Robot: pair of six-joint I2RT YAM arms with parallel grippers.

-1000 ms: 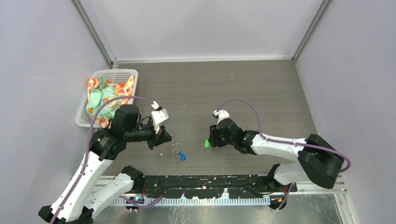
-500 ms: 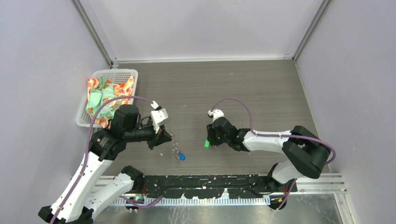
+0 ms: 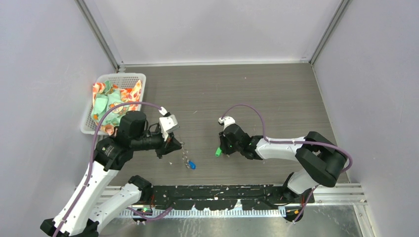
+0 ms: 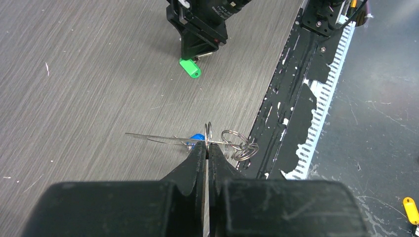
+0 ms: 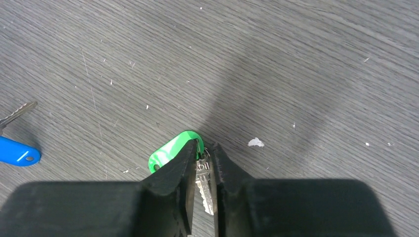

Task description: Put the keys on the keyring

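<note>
stamped letters "bil", partly hidden, on the green-headed silver key [image 5: 205, 190], nothing else legible

Table [image 5: 296, 59] matt grey wood-grain, scuffed, flecked white; green key [image 5: 170, 148] and blue key [image 5: 17, 152] have glossy plastic heads, silvery metal blades; keyring [image 4: 232, 143] thin shiny metal wire; right gripper [image 5: 205, 146] matt black plastic; basket [image 3: 126, 77] white plastic mesh holding soft cloth [image 3: 111, 101].

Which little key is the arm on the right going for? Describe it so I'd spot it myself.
Start at the grey wood-grain table, then find the right gripper, black, near the table's middle. Between its fingertips sits the green-headed key, a small silver blade with a bright green plastic tag. Its only neighbour, the blue-headed key nearer the left arm, is blue instead.
</note>
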